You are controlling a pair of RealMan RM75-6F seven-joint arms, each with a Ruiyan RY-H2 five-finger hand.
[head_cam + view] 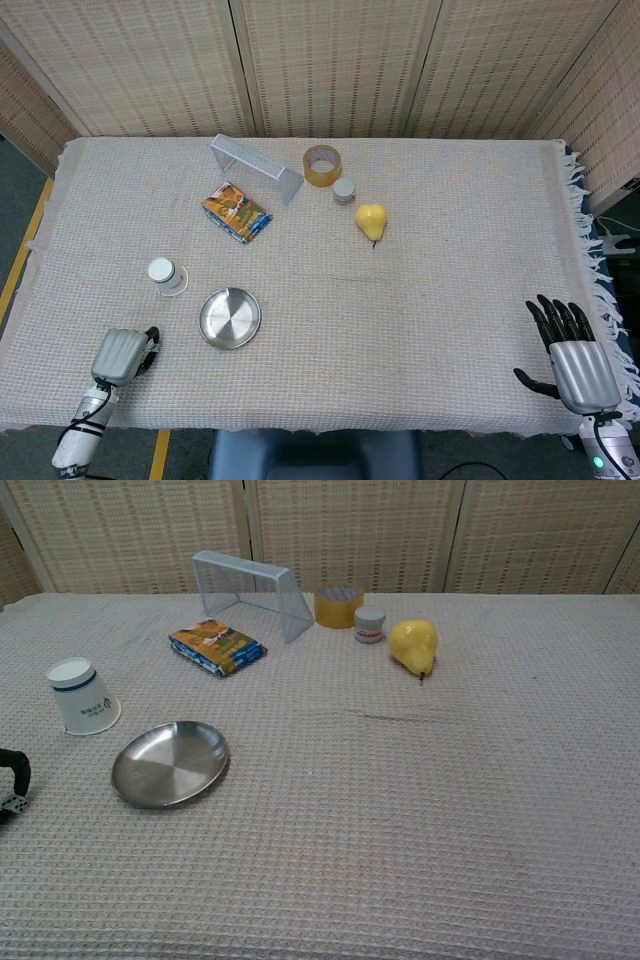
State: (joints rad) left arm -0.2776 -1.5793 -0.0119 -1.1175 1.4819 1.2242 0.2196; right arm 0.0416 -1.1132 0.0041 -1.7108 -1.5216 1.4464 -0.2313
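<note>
My left hand [120,356] rests at the near left corner of the cloth-covered table [440,260], its fingers curled under and holding a small spotted object; the chest view shows only one black fingertip [14,772] and the spotted object at the left edge. Closest to it are a steel plate [230,318] [170,763] and an upturned white paper cup [166,275] [83,697]. At the near right corner lies my right hand [574,352], fingers spread and empty, far from every object; the chest view does not show it.
Along the back stand a wire rack [256,166] [255,590], a tape roll [322,166] [339,606] and a small jar [344,191] [370,624]. A yellow pear [371,220] [413,645] and a snack packet [236,212] [217,647] lie nearby.
</note>
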